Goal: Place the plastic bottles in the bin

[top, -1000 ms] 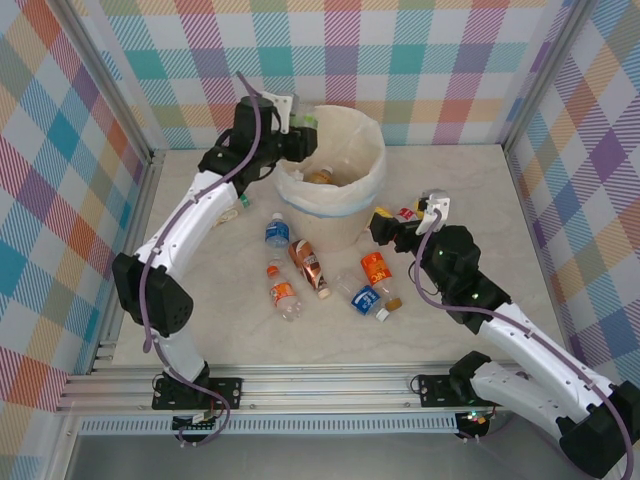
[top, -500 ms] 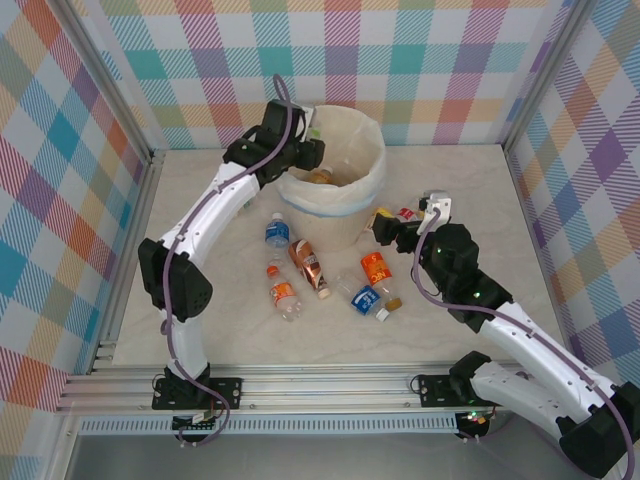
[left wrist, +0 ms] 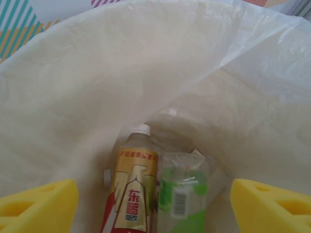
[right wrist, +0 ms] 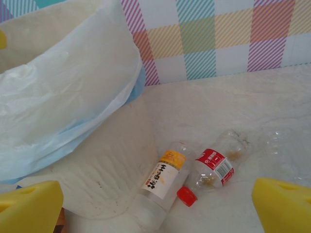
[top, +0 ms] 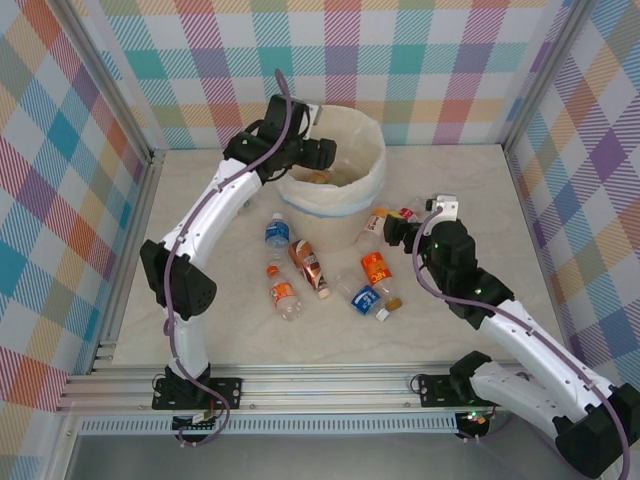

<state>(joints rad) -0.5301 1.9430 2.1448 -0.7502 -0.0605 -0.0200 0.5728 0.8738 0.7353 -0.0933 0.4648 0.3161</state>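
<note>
My left gripper (top: 327,152) hangs open over the inside of the bin (top: 372,186), a cream bucket lined with a white bag. In the left wrist view a gold-labelled bottle (left wrist: 132,189) and a green-labelled bottle (left wrist: 183,191) lie in the bag below, apart from both yellow pads (left wrist: 36,208). My right gripper (top: 396,229) is open, high above the table beside the bin's right side. Ahead of it lie a bottle with a yellow and white label (right wrist: 165,177) and a red-capped, red-labelled bottle (right wrist: 214,167). Several more plastic bottles (top: 310,265) lie on the table in front of the bin.
The bag's pale blue edge (right wrist: 73,133) hangs over the bin wall (right wrist: 114,165) just left of the right gripper. A crushed clear bottle (right wrist: 281,145) lies to the right. Checked walls close the table at the back and sides.
The left gripper sank slightly over the bin and opened, letting go of the green-labelled bottle. The right gripper crept towards the bottles beside the bin.
</note>
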